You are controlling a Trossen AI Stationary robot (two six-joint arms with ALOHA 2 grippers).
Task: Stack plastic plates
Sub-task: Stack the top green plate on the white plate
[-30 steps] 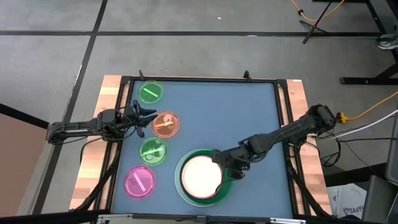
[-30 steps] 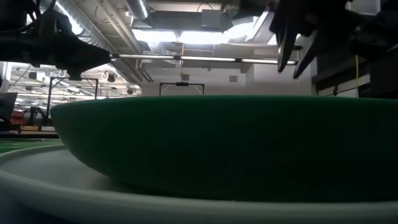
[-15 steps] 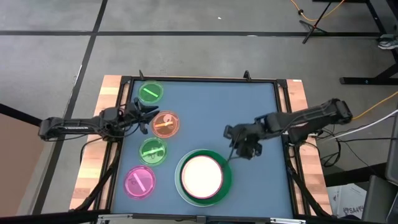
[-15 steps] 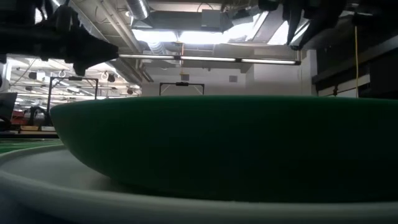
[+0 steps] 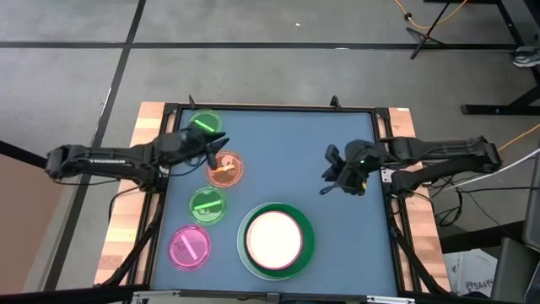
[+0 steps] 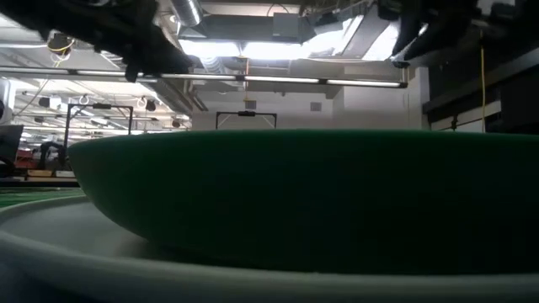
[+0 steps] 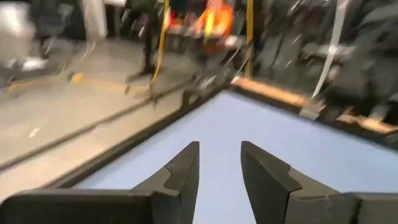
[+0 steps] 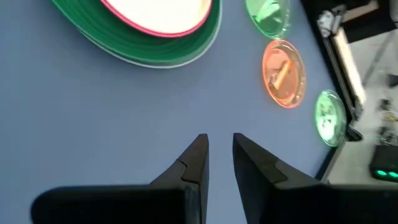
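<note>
A stack of plates [image 5: 275, 241] sits at the table's near middle: large white at the bottom, then dark green, pink and cream on top. It also shows in the right wrist view [image 8: 155, 25]. In the low view the dark green plate [image 6: 295, 202] rests on the white plate [image 6: 76, 252]. Single small plates lie at the left: translucent green [image 5: 203, 125], orange [image 5: 224, 168], translucent green [image 5: 207, 203], magenta [image 5: 190, 247]. My left gripper [image 5: 218, 143] is open and empty between the far green plate and the orange one. My right gripper [image 5: 327, 173] is open and empty over bare table.
The blue table top [image 5: 287, 143] has a raised dark frame [image 5: 270, 108] all round. Bare blue surface lies in the middle and far right. The right wrist view shows the orange plate [image 8: 285, 73] and two green plates [image 8: 329, 118] past the stack.
My right gripper has drawn back from the stack's right rim, going toward the table's far and right edges; the stack has stayed put. My left gripper has reached toward the table's right and a little farther, over the gap between the far green plate and the orange plate.
</note>
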